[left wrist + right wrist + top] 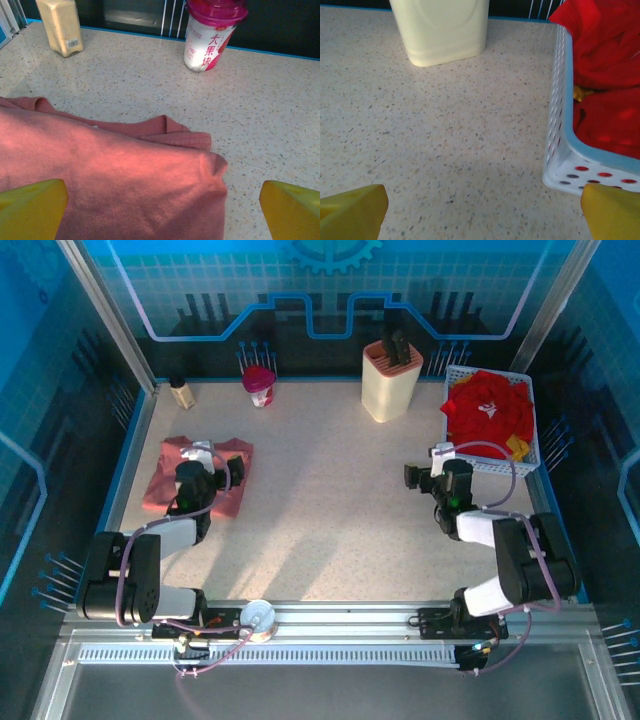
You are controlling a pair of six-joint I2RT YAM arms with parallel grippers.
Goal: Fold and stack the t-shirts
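Note:
A folded salmon-pink t-shirt [170, 485] lies on the left of the table. My left gripper [208, 462] hovers over it, open, with nothing between its yellow fingertips [31, 207]. In the left wrist view the pink shirt [110, 175] spreads under the jaws, its right corner puckered. Bright red t-shirts [485, 410] are heaped in a white mesh basket [535, 435] at the right rear, one with small white print, and a bit of yellow cloth [517, 447] shows at the edge. My right gripper [430, 462] stands open just left of the basket [562, 125], over bare table. The red shirts [610, 75] fill the basket.
A cream knife block [391, 380] stands left of the basket. At the back left are a pink-lidded cup [259, 385] and a small bottle [181, 392]. Blue-edged walls ring the table. Bare speckled tabletop lies between the two arms.

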